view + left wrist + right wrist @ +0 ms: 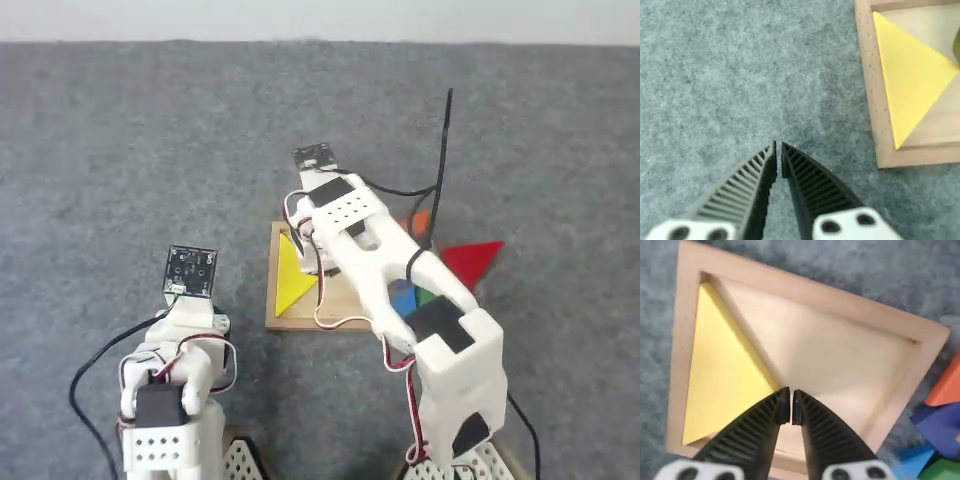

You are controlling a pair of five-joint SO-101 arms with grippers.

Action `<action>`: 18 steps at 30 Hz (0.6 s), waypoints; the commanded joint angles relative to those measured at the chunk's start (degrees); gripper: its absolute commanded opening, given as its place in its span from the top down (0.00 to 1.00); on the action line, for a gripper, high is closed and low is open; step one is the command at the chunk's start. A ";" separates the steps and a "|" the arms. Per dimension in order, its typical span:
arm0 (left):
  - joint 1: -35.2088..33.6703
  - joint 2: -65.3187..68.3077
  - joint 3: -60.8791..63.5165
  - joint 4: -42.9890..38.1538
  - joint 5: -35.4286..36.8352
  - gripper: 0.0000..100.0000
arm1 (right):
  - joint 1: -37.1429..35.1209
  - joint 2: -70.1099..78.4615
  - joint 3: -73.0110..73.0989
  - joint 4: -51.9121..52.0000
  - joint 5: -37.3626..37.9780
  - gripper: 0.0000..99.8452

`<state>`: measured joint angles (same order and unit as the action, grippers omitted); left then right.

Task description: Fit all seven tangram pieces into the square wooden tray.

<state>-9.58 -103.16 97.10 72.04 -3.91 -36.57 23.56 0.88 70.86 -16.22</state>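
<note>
Tray point(300, 323) half hidden beneath right arm point(372, 252).

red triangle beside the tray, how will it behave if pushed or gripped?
The red triangle looks flat and stiff, so it probably won't roll or bend. The fuzzy grey mat likely adds drag, so a push may pivot it rather than slide it.

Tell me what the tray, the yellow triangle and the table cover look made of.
The tray looks like pale, bare wood: faint grain, matte rim. The yellow triangle has a smooth, even coat; painted wood or plastic, cannot tell. The table cover looks like grey felt or short carpet: mottled, fuzzy fibres.
</note>
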 commanded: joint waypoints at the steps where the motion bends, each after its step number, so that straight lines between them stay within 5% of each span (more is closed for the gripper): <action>1: 0.26 -0.88 -0.57 0.18 -0.09 0.98 | -0.48 -4.97 -0.35 -0.57 1.05 0.97; 10: 0.26 -0.88 -0.57 0.18 -0.09 0.98 | 7.52 -5.93 -3.08 5.23 1.67 0.97; 18: 0.26 -0.88 -0.57 0.18 -0.09 0.98 | 16.48 -15.08 -12.66 16.57 22.07 0.97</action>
<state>-9.58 -103.16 97.10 72.04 -3.91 -22.42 14.51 -6.95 84.40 -0.84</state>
